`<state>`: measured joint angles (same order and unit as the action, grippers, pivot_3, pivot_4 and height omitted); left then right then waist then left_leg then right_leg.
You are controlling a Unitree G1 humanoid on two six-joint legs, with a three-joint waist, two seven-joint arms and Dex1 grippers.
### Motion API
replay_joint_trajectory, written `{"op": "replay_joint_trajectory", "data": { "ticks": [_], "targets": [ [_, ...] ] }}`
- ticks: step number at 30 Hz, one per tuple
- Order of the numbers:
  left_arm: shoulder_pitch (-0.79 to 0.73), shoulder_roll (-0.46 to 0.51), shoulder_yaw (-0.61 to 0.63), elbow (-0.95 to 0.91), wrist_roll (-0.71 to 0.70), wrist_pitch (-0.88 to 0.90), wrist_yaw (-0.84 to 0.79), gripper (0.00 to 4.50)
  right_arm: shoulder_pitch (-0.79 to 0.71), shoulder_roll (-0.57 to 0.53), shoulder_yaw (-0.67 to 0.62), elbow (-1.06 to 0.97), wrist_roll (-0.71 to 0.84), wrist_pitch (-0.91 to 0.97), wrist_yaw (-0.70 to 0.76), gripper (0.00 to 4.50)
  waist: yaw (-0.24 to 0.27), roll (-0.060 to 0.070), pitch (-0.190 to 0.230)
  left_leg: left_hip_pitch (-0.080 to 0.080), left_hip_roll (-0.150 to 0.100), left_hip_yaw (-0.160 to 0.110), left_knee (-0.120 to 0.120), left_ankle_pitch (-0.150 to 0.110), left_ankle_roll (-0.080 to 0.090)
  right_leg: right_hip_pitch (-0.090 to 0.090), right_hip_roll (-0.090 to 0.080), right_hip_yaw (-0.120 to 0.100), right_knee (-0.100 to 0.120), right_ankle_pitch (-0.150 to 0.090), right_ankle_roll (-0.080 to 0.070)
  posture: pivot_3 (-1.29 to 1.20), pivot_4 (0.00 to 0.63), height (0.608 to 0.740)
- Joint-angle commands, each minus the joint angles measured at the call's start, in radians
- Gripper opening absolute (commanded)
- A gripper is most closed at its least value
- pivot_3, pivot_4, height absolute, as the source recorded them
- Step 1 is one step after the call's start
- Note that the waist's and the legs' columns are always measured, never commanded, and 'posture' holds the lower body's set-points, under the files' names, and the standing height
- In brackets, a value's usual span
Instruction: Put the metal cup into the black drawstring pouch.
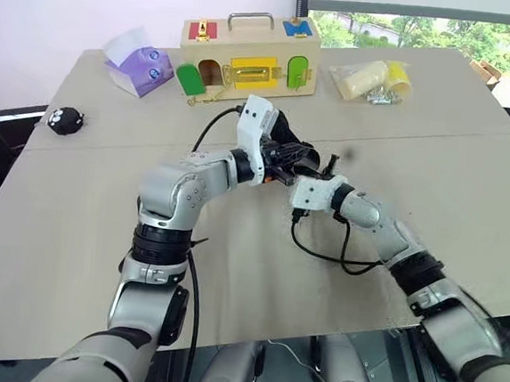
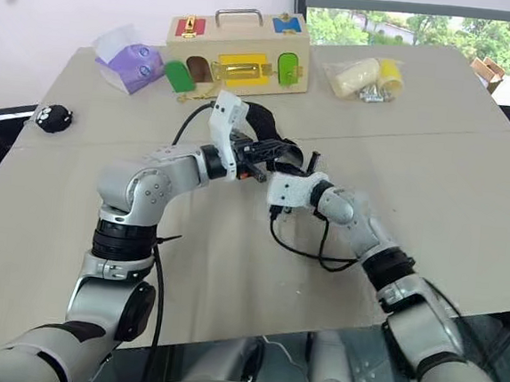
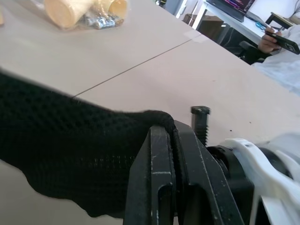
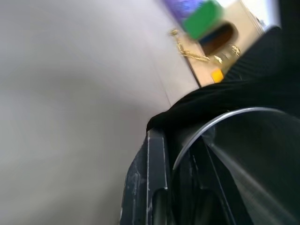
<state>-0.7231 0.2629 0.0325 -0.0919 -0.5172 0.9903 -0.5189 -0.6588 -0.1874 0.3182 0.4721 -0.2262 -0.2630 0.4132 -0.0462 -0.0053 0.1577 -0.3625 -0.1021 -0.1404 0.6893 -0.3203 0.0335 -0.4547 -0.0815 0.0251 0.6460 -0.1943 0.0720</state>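
Both arms meet above the middle of the table (image 1: pixel 468 201), hands raised off the surface.

Left gripper (image 3: pixel 174 136): fingers pressed together on the rim of the black pouch (image 3: pixel 70 154). The fabric hangs out from the pinch, held clear of the table. Likely reason for the hold: one edge of the mouth is kept up and fixed so the other hand can work against it.

Right gripper (image 4: pixel 180 161): clamped on the metal cup (image 4: pixel 248 154), one finger outside the wall, the rim's curved edge running just beside it. Black fabric lies across the cup's rim and beyond it in the right wrist view, so the cup is at the pouch's mouth, touching or partly inside; how deep it sits I cannot tell.

From the head views the two grippers come together with the pouch (image 2: pixel 272 152) bunched dark between them; the cup is hidden there.

Judgement: the insertion step is in hand, not finished. The cup is gripped by its rim, which leaves its closed end free to go in first.

Elsewhere, well apart at the table's far side: a wooden lock box (image 1: pixel 249 56), a purple tissue pack (image 1: pixel 139 63), a clear bag of yellowish cups (image 1: pixel 370 79), a small black fuzzy toy (image 1: pixel 65 120). None interfere.
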Motion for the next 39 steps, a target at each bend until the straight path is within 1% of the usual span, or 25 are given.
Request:
{"op": "replay_joint_trajectory", "data": {
  "ticks": [1, 3, 8, 12, 16, 18, 20, 21, 22, 24, 26, 30, 31, 34, 37, 39],
  "targets": [
    [0.000, -0.009, 0.014, -0.075, -0.043, -0.009, -0.006, 0.00, 0.006, 0.083, -0.198, -0.048, 0.291, 0.101, 0.026, 0.05, 0.002, 0.000, 0.000, 0.000, 0.000, 0.000, 0.000, 0.000, 0.000, 0.000, 0.000, 0.000, 0.000, 0.000, 0.000, 0.00, 0.150, 0.710],
    [0.005, -0.009, 0.017, -0.084, -0.047, -0.004, -0.002, 0.00, 0.021, 0.121, -0.264, -0.088, 0.408, 0.146, 0.050, 0.05, 0.004, 0.000, 0.000, 0.000, 0.000, 0.000, 0.000, 0.000, 0.000, 0.000, 0.001, 0.000, 0.000, 0.000, 0.000, 0.00, 0.150, 0.710],
    [0.012, 0.000, 0.017, -0.085, -0.053, -0.005, 0.000, 0.00, 0.040, 0.198, -0.423, -0.191, 0.691, 0.325, 0.051, 0.05, 0.003, 0.000, 0.000, 0.000, 0.000, -0.002, 0.000, 0.000, 0.000, 0.000, 0.001, -0.002, 0.000, 0.000, -0.001, 0.00, 0.150, 0.710],
    [0.003, -0.002, 0.014, -0.073, -0.054, -0.014, 0.001, 0.00, 0.024, 0.245, -0.556, -0.266, 0.975, 0.531, 0.000, 0.05, 0.002, 0.001, 0.000, 0.000, 0.000, -0.001, 0.000, 0.000, 0.000, 0.000, 0.001, -0.001, 0.001, 0.001, -0.001, 0.00, 0.150, 0.710],
    [0.013, 0.000, 0.005, -0.078, -0.055, -0.017, -0.003, 0.00, -0.002, 0.296, -0.678, -0.319, 1.275, 0.700, -0.104, 0.05, 0.003, 0.001, 0.000, 0.000, 0.000, -0.002, 0.000, 0.000, 0.000, 0.000, 0.001, -0.001, 0.001, 0.001, -0.001, 0.00, 0.150, 0.710],
    [0.011, 0.000, 0.002, -0.073, -0.054, -0.022, -0.004, 0.00, -0.015, 0.311, -0.707, -0.328, 1.360, 0.746, -0.161, 0.05, 0.003, 0.001, 0.000, 0.000, 0.000, -0.002, 0.000, 0.000, 0.000, 0.000, 0.001, -0.001, 0.001, 0.001, -0.001, 0.00, 0.150, 0.710],
    [0.005, 0.000, 0.003, -0.065, -0.054, -0.025, -0.005, 0.00, -0.024, 0.306, -0.699, -0.335, 1.377, 0.776, -0.203, 0.05, 0.003, 0.001, 0.000, 0.000, 0.000, -0.002, 0.000, 0.000, 0.000, 0.000, 0.001, -0.001, 0.001, 0.001, -0.001, 0.00, 0.150, 0.710],
    [0.003, 0.000, 0.003, -0.062, -0.054, -0.026, -0.006, 0.00, -0.026, 0.289, -0.666, -0.336, 1.327, 0.781, -0.222, 0.05, 0.002, 0.001, 0.000, 0.000, 0.000, -0.001, 0.000, 0.000, 0.000, 0.000, 0.001, -0.001, 0.001, 0.001, -0.001, 0.00, 0.150, 0.710],
    [0.003, 0.001, 0.004, -0.061, -0.054, -0.027, -0.007, 0.00, -0.023, 0.256, -0.593, -0.331, 1.196, 0.742, -0.222, 0.05, 0.001, 0.001, 0.000, 0.000, 0.000, -0.001, 0.000, 0.000, 0.000, 0.000, 0.001, -0.001, 0.001, 0.001, -0.001, 0.00, 0.150, 0.710],
    [0.004, 0.001, 0.004, -0.061, -0.054, -0.028, -0.008, 0.00, -0.003, 0.122, -0.328, -0.286, 0.798, 0.592, -0.169, 0.05, 0.002, 0.002, 0.000, 0.000, -0.001, 0.001, 0.000, 0.000, 0.000, -0.002, 0.001, 0.001, 0.003, 0.001, -0.001, 0.00, 0.150, 0.710],
    [0.003, 0.001, 0.003, -0.061, -0.055, -0.029, -0.007, 0.00, 0.007, 0.038, -0.170, -0.246, 0.575, 0.470, -0.129, 0.05, 0.002, 0.002, 0.000, 0.000, -0.001, 0.002, 0.000, 0.000, 0.000, -0.003, 0.001, 0.002, 0.004, 0.000, -0.001, 0.00, 0.150, 0.710],
    [-0.004, -0.002, 0.004, -0.052, -0.054, -0.035, -0.005, 0.00, -0.009, -0.081, 0.012, -0.114, 0.264, 0.242, -0.098, 0.05, 0.002, 0.001, 0.000, 0.000, -0.001, 0.003, 0.000, 0.000, 0.000, -0.003, 0.001, 0.002, 0.005, 0.000, -0.001, 0.00, 0.150, 0.710],
    [-0.005, -0.003, 0.004, -0.053, -0.054, -0.035, -0.004, 0.00, -0.030, -0.138, 0.081, -0.059, 0.144, 0.159, -0.098, 0.05, 0.002, 0.001, 0.000, 0.000, -0.001, 0.003, 0.000, 0.000, 0.000, -0.003, 0.001, 0.002, 0.005, 0.000, -0.001, 0.00, 0.150, 0.710],
    [-0.006, -0.004, 0.006, -0.053, -0.056, -0.037, -0.002, 0.00, -0.086, -0.234, 0.202, 0.056, -0.082, -0.012, -0.108, 0.05, 0.003, 0.001, 0.000, -0.001, -0.002, 0.004, 0.001, 0.000, 0.000, -0.004, 0.001, 0.003, 0.006, 0.000, -0.001, 0.00, 0.150, 0.710],
    [-0.009, -0.005, 0.005, -0.049, -0.056, -0.040, -0.003, 0.00, -0.142, -0.282, 0.267, 0.133, -0.219, -0.123, -0.122, 0.05, 0.001, 0.001, 0.000, 0.000, -0.001, 0.005, 0.001, 0.000, 0.000, -0.004, 0.001, 0.004, 0.006, 0.000, -0.001, 0.00, 0.150, 0.710],
    [-0.012, -0.006, 0.005, -0.047, -0.056, -0.041, -0.004, 0.00, -0.168, -0.288, 0.274, 0.166, -0.262, -0.163, -0.125, 0.05, 0.001, 0.001, 0.000, 0.000, 0.000, 0.005, 0.001, 0.000, 0.000, -0.004, 0.002, 0.004, 0.006, 0.000, -0.001, 0.00, 0.150, 0.710]
  ]
}}
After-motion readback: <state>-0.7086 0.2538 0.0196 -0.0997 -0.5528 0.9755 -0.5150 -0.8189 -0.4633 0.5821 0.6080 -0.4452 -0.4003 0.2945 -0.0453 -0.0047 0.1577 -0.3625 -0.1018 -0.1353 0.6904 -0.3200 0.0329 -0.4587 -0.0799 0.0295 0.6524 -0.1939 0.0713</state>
